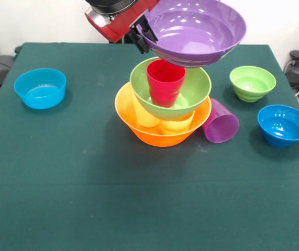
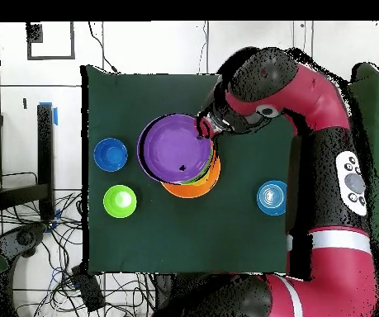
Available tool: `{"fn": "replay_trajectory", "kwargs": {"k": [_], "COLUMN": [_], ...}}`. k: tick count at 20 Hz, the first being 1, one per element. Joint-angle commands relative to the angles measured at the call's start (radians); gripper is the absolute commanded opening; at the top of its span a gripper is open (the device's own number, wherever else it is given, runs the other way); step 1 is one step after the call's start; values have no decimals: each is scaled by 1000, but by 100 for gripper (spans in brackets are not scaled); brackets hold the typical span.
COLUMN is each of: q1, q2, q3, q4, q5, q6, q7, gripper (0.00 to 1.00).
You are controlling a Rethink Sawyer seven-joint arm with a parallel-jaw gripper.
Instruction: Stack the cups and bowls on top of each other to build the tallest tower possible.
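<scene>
The gripper [image 1: 144,37] is clamping the rim of the large purple bowl [image 1: 196,31] and holding it in the air, tilted, just above the tower [image 1: 165,104]; its dark fingers [image 1: 140,42] are pinching the bowl's left edge in the front view. The purple bowl is empty and is not touching the piece below it. At the bottom of the tower the large orange bowl [image 1: 159,133] is sitting on the green table [image 1: 86,198], and inside it two yellowish cups are showing, a pale yellow cup [image 1: 145,117] and a yellow-orange cup [image 1: 176,124], both partly hidden. The large lime green bowl [image 1: 191,86] is resting on those cups, leaning slightly, and the red-pink cup [image 1: 165,81] is standing upright inside it. The purple cup [image 1: 221,123] is lying on its side on the table, touching the orange bowl's right side. Off to the right, a small lime green bowl [image 1: 252,82] and a small blue bowl [image 1: 284,124] are sitting apart from the tower, both empty. Another small blue bowl [image 1: 40,88] is sitting well apart on the left, also empty. In the overhead view the purple bowl [image 2: 174,147] is covering most of the tower, with only orange and lime green edges showing.
</scene>
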Motion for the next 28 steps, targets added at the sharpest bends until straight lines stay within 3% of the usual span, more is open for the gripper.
{"fn": "replay_trajectory", "kwargs": {"k": [1,17,28], "q1": [-8,-43,-54], "q2": [18,47,52], "q3": [3,-1,11], "q4": [47,46,100], "q5": [-32,-75,-77], "q6": [10,-28,-113], "q7": [100,40,44], "gripper": [0,0,0]}}
